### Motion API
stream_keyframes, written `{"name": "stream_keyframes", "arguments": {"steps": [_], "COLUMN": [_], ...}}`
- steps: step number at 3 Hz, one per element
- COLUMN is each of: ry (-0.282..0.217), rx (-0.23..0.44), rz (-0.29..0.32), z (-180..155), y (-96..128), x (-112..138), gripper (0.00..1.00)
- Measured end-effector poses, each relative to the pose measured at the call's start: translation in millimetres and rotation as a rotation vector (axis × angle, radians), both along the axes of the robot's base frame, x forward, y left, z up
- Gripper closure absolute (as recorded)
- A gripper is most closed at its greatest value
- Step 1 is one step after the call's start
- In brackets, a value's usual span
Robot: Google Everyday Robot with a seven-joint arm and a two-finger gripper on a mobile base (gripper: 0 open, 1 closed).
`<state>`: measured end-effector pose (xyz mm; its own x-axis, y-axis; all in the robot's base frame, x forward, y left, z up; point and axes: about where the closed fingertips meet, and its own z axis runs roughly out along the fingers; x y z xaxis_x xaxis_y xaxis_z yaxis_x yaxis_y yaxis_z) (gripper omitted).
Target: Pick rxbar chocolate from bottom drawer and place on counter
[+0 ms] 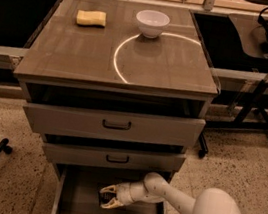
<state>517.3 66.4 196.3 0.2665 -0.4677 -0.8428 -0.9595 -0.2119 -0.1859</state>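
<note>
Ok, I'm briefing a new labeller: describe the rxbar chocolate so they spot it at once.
Start at the wooden cabinet and go down to its bottom drawer, pulled open at floor level. The robot's hand is inside it, at the rxbar chocolate. It is the small dark flat bar, unlike the yellow sponge and white bowl on the counter.

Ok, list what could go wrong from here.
1. The gripper sits at the rxbar chocolate in the bottom drawer; the flat bar might slip.
2. The middle drawer juts over it, so a straight lift may hit it.
3. On the counter, the bowl and sponge could be bumped.
</note>
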Motion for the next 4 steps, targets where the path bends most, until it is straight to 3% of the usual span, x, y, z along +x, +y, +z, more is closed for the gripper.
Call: {"name": "stream_keyframes", "arguments": {"steps": [1, 3, 4], "ry": [-0.036, -0.065, -0.148], "rx": [0.035, 0.047, 0.056], "rz": [-0.013, -0.009, -0.014], "z": [26.9, 45.8, 88.5], "y": [-29.8, -35.6, -49.2], "x": [-2.5, -11.1, -23.9], "gripper": [1.00, 1.00, 1.00]}}
